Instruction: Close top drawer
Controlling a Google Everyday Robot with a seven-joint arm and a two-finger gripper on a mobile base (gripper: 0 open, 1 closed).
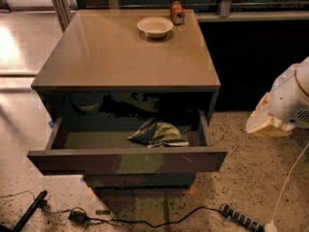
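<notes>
The top drawer (pixel 128 161) is pulled far out of the grey-brown cabinet (pixel 128 52), its wide dark front facing me. A crumpled green and white bag (pixel 159 133) lies inside it. My gripper (pixel 263 122) shows as a pale tan piece under the white arm (pixel 292 100) at the right edge. It hangs to the right of the drawer, about level with it, and is not touching it.
A white bowl (pixel 155 26) and a red can (pixel 177 12) stand at the back of the cabinet top. A narrower drawer front (pixel 140 180) sits below the open one. A power strip (pixel 241 219) and cables lie on the speckled floor in front.
</notes>
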